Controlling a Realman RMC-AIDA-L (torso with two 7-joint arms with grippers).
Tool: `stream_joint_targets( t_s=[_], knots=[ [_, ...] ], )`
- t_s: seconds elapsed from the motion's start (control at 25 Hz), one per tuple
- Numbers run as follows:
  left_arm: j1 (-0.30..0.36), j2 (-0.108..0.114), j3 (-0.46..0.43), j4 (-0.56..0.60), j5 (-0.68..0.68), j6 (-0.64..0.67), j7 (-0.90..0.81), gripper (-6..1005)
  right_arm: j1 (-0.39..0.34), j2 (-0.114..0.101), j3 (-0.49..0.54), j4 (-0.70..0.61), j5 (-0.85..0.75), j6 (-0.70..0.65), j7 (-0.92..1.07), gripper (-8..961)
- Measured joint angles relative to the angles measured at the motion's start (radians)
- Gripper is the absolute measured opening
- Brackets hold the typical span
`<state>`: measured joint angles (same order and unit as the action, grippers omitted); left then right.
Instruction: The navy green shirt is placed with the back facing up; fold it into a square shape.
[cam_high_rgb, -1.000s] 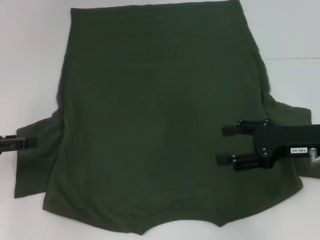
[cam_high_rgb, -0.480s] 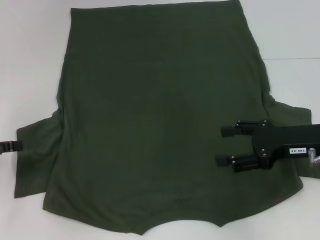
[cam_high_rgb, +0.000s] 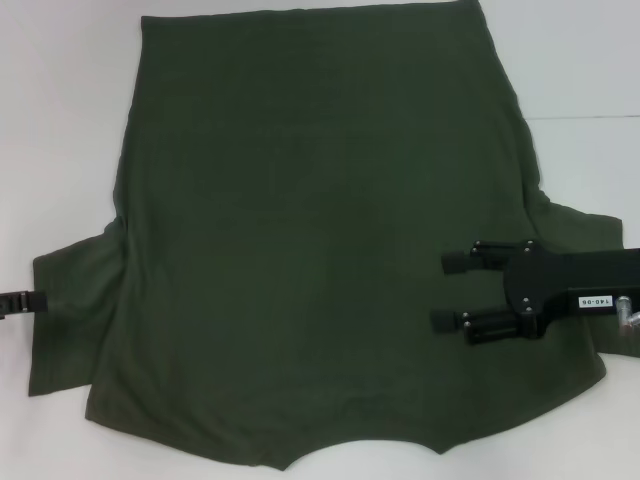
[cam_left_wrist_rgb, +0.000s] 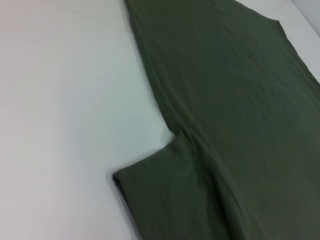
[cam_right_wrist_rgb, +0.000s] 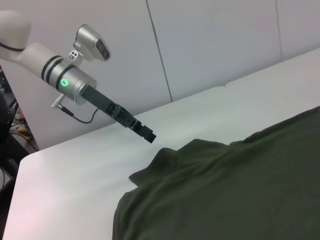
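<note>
**A:** Across the white tabletop (cam_high_rgb: 60, 120) you have the large dark olive-green short-sleeved cotton shirt (cam_high_rgb: 310, 250) spread flat, plain side up. It covers most of the head view: one straight edge lies at the far side, the curved edge with a shallow notch lies at the near side, and a short sleeve sticks out on each flank.

**B:** Where is your right gripper (cam_high_rgb: 445, 291)?

**A:** It sits over the shirt's right side, beside the right sleeve, with the arm reaching in from the right edge. Its two black fingers (cam_high_rgb: 457, 262) point toward the middle of the shirt and stand clearly apart, with nothing between them. You cannot tell from above whether they touch the cloth or hang over it.

**B:** And the left gripper (cam_high_rgb: 40, 299)?

**A:** Only its black tip shows in the head view, at the outer edge of the left sleeve. From the right wrist camera you see it as a slim black tip (cam_right_wrist_rgb: 148, 135) held above the table, off the cloth, near the sleeve's raised corner. You cannot tell whether its fingers are apart or together.

**B:** What does the left wrist camera give you?

**A:** The left sleeve (cam_left_wrist_rgb: 160, 195) lying flat on the white surface, with the shirt's side edge running away from it.
</note>
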<state>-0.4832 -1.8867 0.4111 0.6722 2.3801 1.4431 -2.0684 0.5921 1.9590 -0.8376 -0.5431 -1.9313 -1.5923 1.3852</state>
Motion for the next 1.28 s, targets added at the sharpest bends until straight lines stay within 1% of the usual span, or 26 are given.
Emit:
stream_joint_targets(
  t_s=[0.68, 1.08, 1.28],
  knots=[
    [-0.002, -0.002, 0.007, -0.027, 0.002, -0.042, 0.006, 900, 0.0, 0.001, 0.0, 0.0, -0.002, 0.0, 0.001, 940],
    [-0.025, -0.002, 0.02, -0.079, 0.003, -0.073, 0.031, 901, 0.005, 0.003, 0.0, 0.0, -0.002, 0.0, 0.002, 941],
    [-0.028, -0.011, 0.036, -0.083, 0.004, -0.088, 0.032, 901, 0.007, 0.003, 0.0, 0.0, -0.002, 0.0, 0.002, 941]
  ],
)
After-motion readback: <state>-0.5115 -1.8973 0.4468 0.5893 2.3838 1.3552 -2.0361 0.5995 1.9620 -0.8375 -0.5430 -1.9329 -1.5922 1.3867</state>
